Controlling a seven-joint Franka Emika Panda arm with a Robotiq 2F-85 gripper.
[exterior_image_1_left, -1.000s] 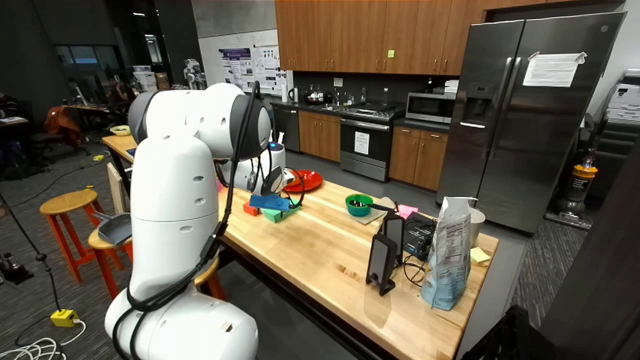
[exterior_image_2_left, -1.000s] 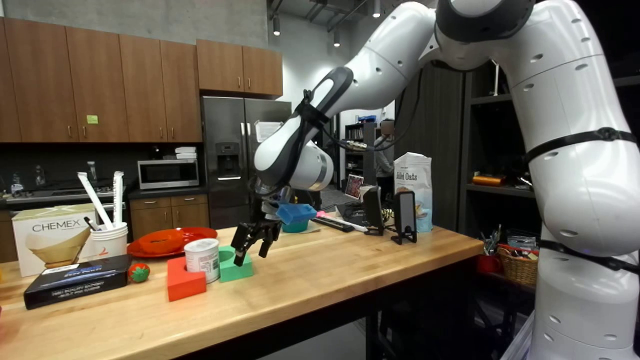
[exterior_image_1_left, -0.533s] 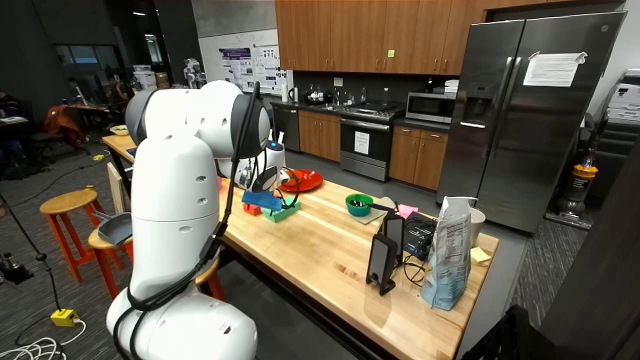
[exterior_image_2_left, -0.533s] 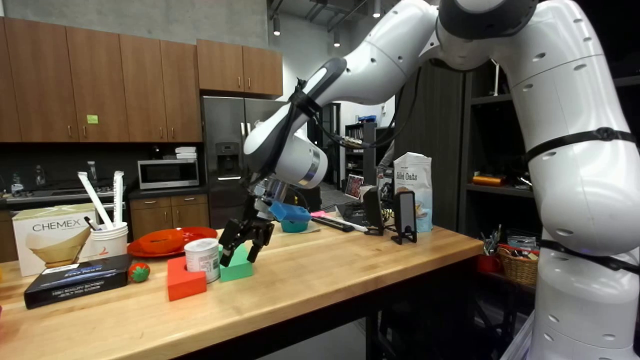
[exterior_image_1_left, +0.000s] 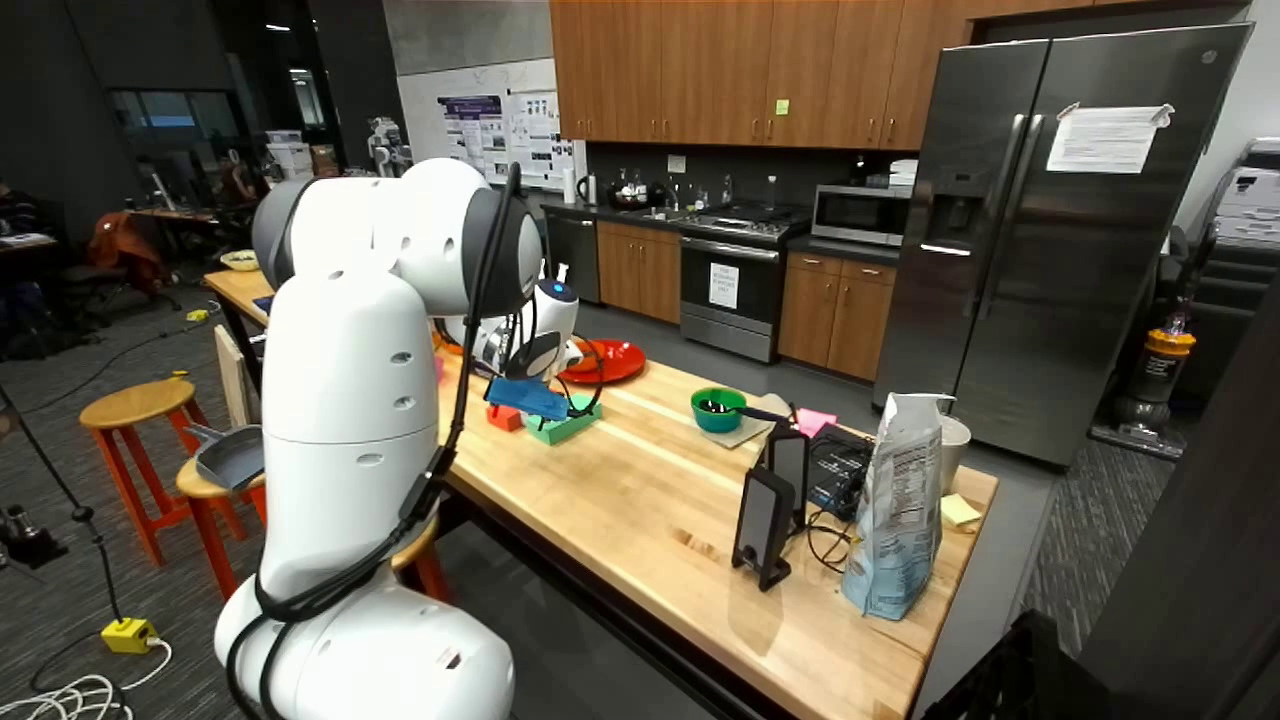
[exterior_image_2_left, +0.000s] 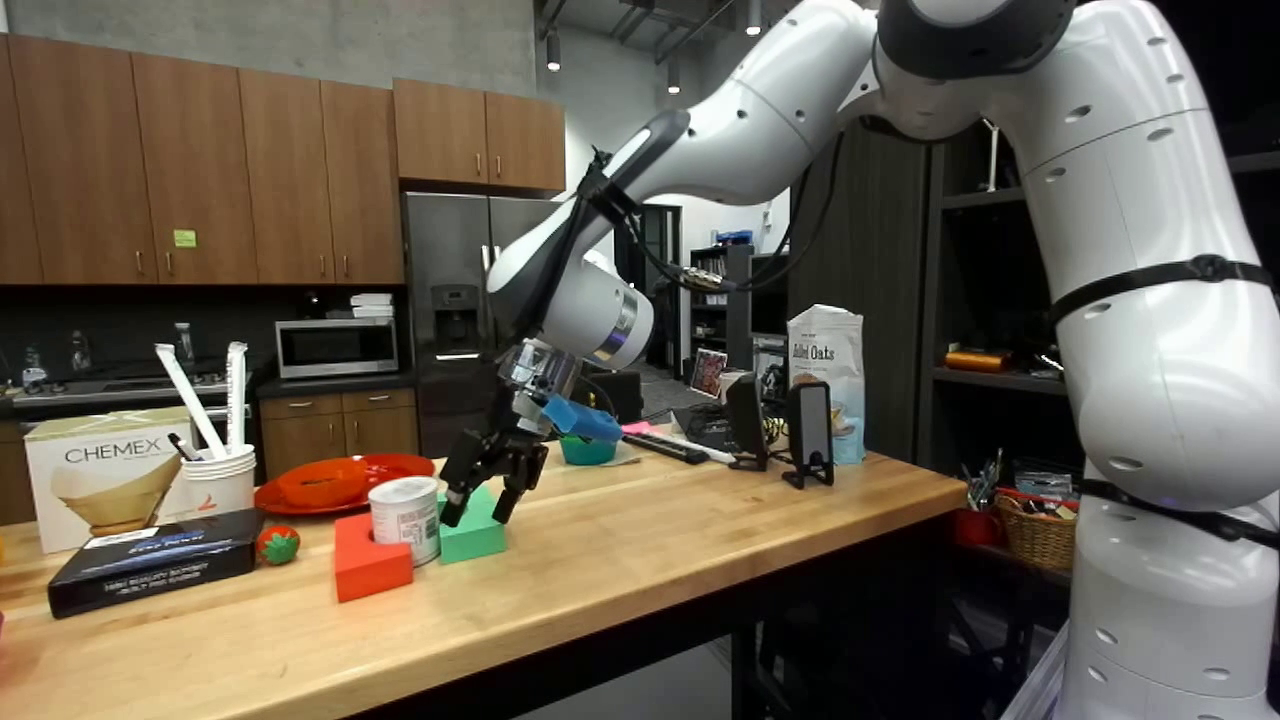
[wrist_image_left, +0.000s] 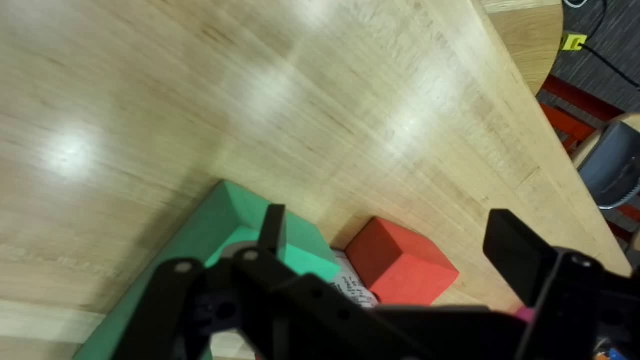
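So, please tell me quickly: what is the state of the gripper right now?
Gripper: open, fingers wide apart, holding nothing, near the green block.

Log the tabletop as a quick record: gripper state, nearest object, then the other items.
gripper: open, no object held
nearest: green block; contact cannot be told
white can: upright, between green block and red block
strawberry-like item: beside flat black box
green bowl: upright, something dark inside
speakers: two, standing near oats bag
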